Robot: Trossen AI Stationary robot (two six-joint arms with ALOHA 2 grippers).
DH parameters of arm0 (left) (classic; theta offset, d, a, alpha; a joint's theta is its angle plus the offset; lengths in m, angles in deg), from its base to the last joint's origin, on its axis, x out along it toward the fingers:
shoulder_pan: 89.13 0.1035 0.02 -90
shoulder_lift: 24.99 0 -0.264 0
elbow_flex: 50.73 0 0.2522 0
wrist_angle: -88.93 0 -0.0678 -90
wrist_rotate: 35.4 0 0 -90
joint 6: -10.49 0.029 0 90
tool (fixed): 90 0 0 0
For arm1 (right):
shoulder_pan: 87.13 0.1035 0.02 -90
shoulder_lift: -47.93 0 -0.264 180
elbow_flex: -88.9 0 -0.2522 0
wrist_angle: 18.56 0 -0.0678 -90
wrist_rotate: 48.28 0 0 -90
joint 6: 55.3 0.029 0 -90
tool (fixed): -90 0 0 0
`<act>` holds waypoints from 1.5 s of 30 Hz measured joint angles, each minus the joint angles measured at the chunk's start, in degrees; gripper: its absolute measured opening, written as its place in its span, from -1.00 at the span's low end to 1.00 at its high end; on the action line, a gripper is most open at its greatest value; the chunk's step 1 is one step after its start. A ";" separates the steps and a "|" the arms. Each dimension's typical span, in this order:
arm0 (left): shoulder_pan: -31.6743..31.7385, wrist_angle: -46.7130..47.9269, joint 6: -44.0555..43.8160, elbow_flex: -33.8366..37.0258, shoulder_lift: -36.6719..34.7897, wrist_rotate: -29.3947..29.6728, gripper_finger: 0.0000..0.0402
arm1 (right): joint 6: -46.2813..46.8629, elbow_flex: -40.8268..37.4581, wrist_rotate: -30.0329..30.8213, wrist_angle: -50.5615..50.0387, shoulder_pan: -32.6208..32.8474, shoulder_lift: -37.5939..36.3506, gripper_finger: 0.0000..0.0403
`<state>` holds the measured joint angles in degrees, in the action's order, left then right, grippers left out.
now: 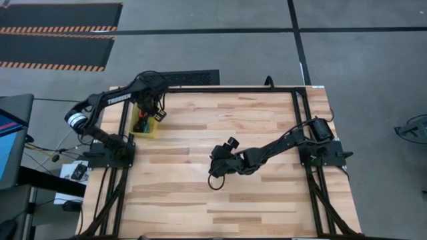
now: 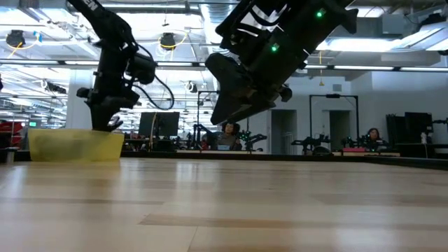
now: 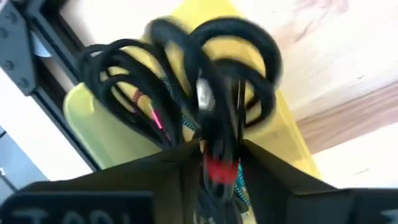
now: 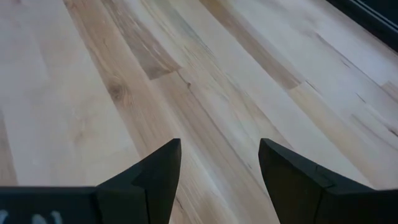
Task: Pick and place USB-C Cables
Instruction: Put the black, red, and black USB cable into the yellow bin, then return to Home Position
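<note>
A yellow bin (image 1: 148, 132) (image 2: 73, 145) sits near the table's far left corner. My left gripper (image 3: 217, 163) (image 1: 148, 115) (image 2: 112, 126) hangs over it, pointing down, shut on a black USB-C cable bundle (image 3: 230, 68) with a red tie. Under it in the bin (image 3: 112, 146) lie more cables: another black bundle (image 3: 118, 74) with a red-pink mark, and a bit of teal cable (image 3: 240, 193). My right gripper (image 4: 219, 163) (image 1: 215, 164) (image 2: 227, 105) is open above the bare middle of the table and holds nothing. My left gripper pinches the black cable bundle between its two fingers at the red tie (image 3: 217, 169), coming from above and pointing down. The bundle's loops (image 3: 249, 43) and a silver plug (image 3: 204, 93) reach out past the fingertips, over the yellow bin. Whether they rest on the cables below, I cannot tell.
The light wooden tabletop (image 1: 200, 207) has a black frame along its left, far and right edges (image 1: 227, 89). Both arm bases stand at the table's sides (image 1: 110, 150) (image 1: 320, 150). In the low view, the room behind holds desks, screens and seated people.
</note>
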<state>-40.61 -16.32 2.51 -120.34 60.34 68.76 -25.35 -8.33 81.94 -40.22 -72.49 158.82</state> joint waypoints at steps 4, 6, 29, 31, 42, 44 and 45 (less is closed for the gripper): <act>-0.02 0.44 -0.23 -0.76 -3.30 0.76 -0.21 | 0.42 0.00 0.00 -0.25 0.11 0.00 0.19; -0.02 1.32 -0.15 -0.81 -5.23 1.18 -0.08 | 0.44 0.00 0.00 -0.25 0.24 0.00 0.19; -35.25 -56.72 -2.92 28.46 -50.06 -6.80 0.14 | -23.95 -0.01 -19.32 19.73 1.80 -3.38 0.18; -38.28 -62.12 -0.83 31.61 -53.09 -4.90 0.10 | -25.81 0.07 -19.33 17.32 1.58 -6.28 0.15; -43.13 -69.98 13.30 35.56 -64.63 -5.17 -0.31 | -32.85 -5.00 -27.94 13.94 -4.51 -21.08 -0.27; -43.55 -71.20 13.21 38.08 -65.29 -6.14 -0.39 | -32.50 -9.73 -30.07 18.73 -6.30 -23.96 -0.37; -43.81 -72.99 12.79 39.94 -65.51 -6.06 -0.44 | -32.11 -12.40 -31.20 21.73 -7.16 -25.31 -0.42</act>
<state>-84.43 -89.31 15.30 -80.40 -5.17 62.69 -57.45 -20.73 50.74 -18.48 -79.65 133.51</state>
